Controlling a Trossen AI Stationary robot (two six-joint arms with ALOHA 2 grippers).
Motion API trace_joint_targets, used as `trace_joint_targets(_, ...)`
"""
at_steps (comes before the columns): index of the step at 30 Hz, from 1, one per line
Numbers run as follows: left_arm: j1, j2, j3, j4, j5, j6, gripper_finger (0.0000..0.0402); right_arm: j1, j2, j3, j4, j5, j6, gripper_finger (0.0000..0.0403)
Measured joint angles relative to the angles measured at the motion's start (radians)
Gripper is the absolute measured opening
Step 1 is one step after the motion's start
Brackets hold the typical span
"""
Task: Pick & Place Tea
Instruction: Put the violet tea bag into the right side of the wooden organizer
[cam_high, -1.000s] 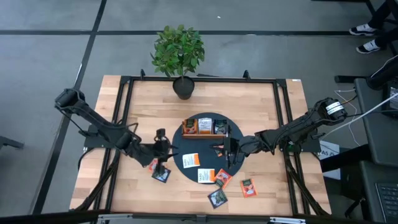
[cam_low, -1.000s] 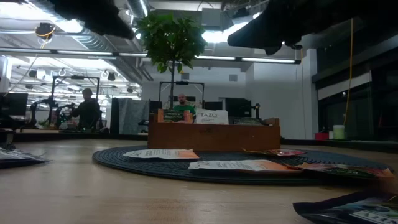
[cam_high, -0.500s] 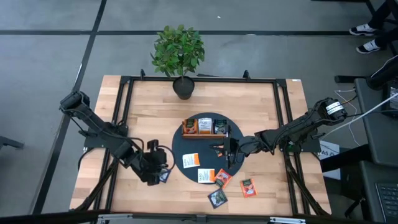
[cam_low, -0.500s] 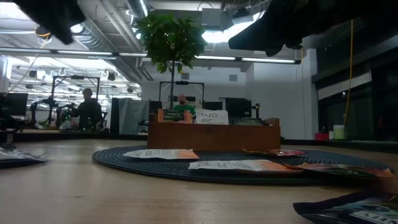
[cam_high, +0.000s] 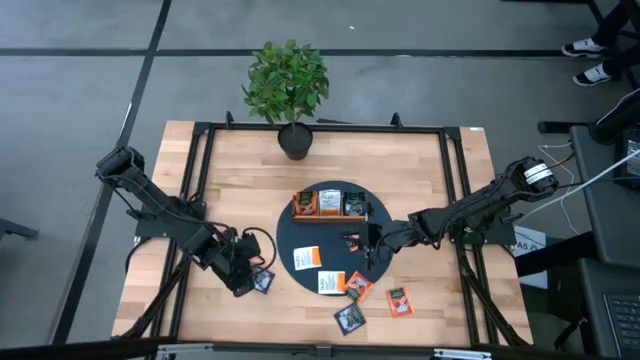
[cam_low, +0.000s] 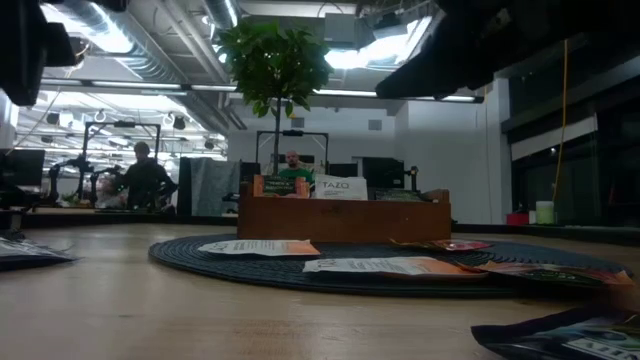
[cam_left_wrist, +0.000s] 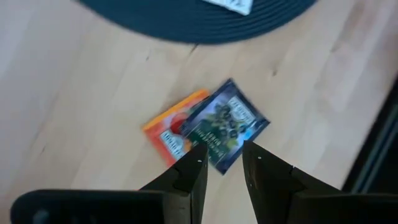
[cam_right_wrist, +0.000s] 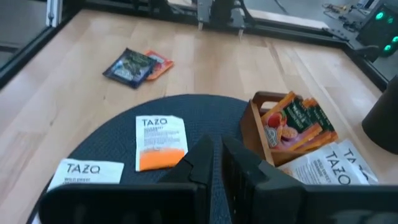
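Note:
Two tea sachets lie flat on the bare wood left of the round dark mat (cam_high: 330, 235). A dark one (cam_left_wrist: 227, 121) rests partly over an orange one (cam_left_wrist: 169, 134). My left gripper (cam_left_wrist: 222, 158) hangs well above them, pointing down and open, its fingertips over the dark sachet's (cam_high: 263, 281) near edge. My right gripper (cam_high: 355, 243) hovers over the mat, shut, nothing between its fingers (cam_right_wrist: 217, 155). More sachets lie on the mat: white-orange ones (cam_right_wrist: 160, 142) (cam_high: 328, 283) and an orange one (cam_high: 358, 287).
A wooden tray (cam_high: 328, 205) with sachets standing in it sits on the mat's far part. An orange sachet (cam_high: 400, 300) and a dark one (cam_high: 350, 318) lie near the table's front edge. A potted plant (cam_high: 288, 85) stands at the far edge. People stand in the room beyond.
My left gripper has drawn back toward the table's left and near edges. It has rolled and tipped from a flatter pose to point steeply down over the two sachets on the wood. The sachets have stayed where they lay.

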Motion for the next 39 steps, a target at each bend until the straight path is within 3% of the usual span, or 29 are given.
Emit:
trace_joint_targets(10, -0.001, -0.001, -0.005, -0.022, 0.011, -0.041, 0.0097, 0.000, 0.000, 0.000, -0.020, -0.051, 0.021, 0.0033)
trace_joint_targets(18, -0.011, -0.011, -0.136, 0.062, 0.097, -0.056, 0.0097, 0.000, 0.000, 0.000, -0.020, -0.051, 0.018, 0.0033)
trace_joint_targets(27, -0.052, -0.204, -0.286, 0.119, 0.058, -0.129, 0.0097, 0.000, 0.000, 0.000, -0.019, -0.050, 0.018, 0.0033)
trace_joint_targets(32, -0.061, -0.332, -0.382, 0.305, 0.035, -0.170, 0.0097, 0.000, 0.000, 0.000, -0.019, -0.050, 0.018, 0.0033)
trace_joint_targets(39, -0.032, -0.349, -0.404, 0.362, -0.015, -0.221, 0.0098, 0.000, 0.000, 0.000, -0.018, -0.050, 0.018, 0.0033)
